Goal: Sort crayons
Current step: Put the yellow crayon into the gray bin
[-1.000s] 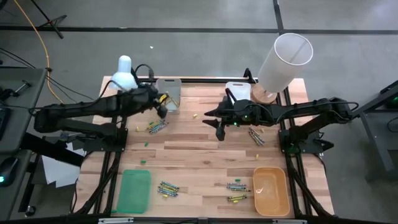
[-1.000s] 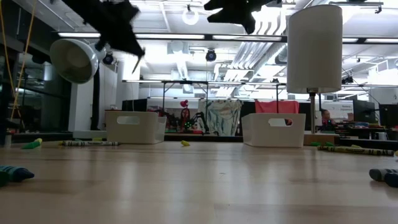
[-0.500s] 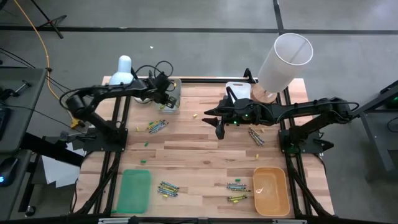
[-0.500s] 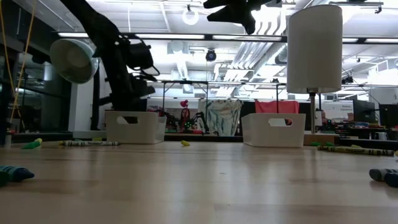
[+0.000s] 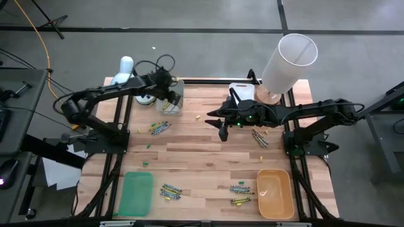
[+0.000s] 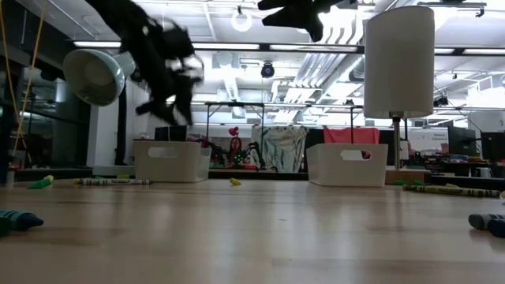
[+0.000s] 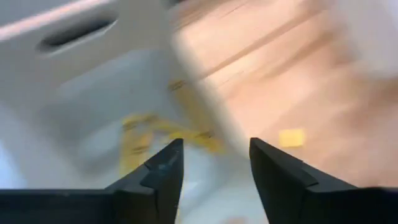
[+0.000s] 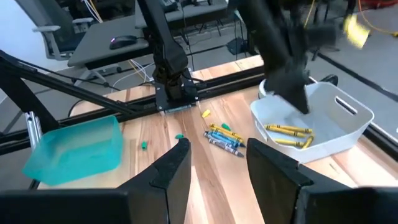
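Observation:
Crayons lie in small heaps on the wooden table: a mixed heap [image 5: 159,128] at the left, grey ones [image 5: 259,137] at the right, and others [image 5: 170,190] [image 5: 240,188] near the front. Yellow crayons [image 7: 140,140] lie on the floor of the left white bin [image 5: 172,94]. My left gripper [image 7: 211,146] [image 5: 169,101] hangs open above that bin, nothing between its fingers. My right gripper [image 5: 222,131] [image 8: 217,146] hovers open over the middle of the table, holding nothing.
A second white bin [image 5: 242,91] stands at the far right-centre. A green tray [image 5: 137,192] and an orange tray [image 5: 275,192] sit near the front edge. A tall white lamp shade [image 5: 288,63] rises at the far right, a smaller lamp [image 5: 126,70] at the far left.
My left gripper has swung toward the table's far edge, over the left white bin, dipped down to it and come up again. Its fingers, shut a second ago, now stand apart. My right arm has kept still.

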`<state>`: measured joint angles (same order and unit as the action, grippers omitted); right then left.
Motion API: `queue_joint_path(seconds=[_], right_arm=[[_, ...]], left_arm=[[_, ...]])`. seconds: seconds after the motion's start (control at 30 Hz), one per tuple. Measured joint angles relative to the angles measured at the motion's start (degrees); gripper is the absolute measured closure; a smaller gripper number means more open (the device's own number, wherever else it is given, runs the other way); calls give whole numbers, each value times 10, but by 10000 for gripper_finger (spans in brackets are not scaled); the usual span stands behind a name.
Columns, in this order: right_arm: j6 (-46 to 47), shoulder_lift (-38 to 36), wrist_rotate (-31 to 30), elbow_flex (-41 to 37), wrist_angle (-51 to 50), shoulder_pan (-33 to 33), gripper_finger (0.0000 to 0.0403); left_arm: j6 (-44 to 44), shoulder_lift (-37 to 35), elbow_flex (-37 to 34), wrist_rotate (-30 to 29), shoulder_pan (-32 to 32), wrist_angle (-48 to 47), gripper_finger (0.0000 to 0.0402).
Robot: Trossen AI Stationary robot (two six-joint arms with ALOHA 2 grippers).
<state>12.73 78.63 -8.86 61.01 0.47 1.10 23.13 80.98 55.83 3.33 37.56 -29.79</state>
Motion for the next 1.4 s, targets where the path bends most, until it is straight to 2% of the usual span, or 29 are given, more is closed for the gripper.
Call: queue_joint_path(seconds=[0.1,0.2,0.3,0.37,0.47,0.53,0.6,0.9,1.27,1.33,1.4], right_arm=[[-3,-2,0,0,3,0,253],[0,-4,2,0,2,0,253],[2,-7,9,0,3,0,253],[1,-7,9,0,2,0,253],[1,-8,9,0,2,0,253],[1,-9,9,0,2,0,253],[-1,-9,9,0,2,0,253],[-1,-9,24,0,2,0,253],[3,-9,30,0,2,0,253],[3,-9,31,0,2,0,253],[5,-9,31,0,2,0,253]], left_arm=[[8,-69,5,63,-27,21,218],[2,-154,-4,69,-90,51,217],[-21,-243,-36,64,-179,115,219],[-22,-294,-63,29,-245,163,222],[-31,-342,-98,-73,-331,211,228],[-48,-355,-110,-138,-369,224,232],[-58,-358,-111,-174,-392,220,235],[-69,-340,-111,-187,-403,227,236],[-67,-340,-111,-156,-403,222,236],[-57,-332,-108,-138,-403,200,236],[-39,-311,-88,-128,-402,125,239]])
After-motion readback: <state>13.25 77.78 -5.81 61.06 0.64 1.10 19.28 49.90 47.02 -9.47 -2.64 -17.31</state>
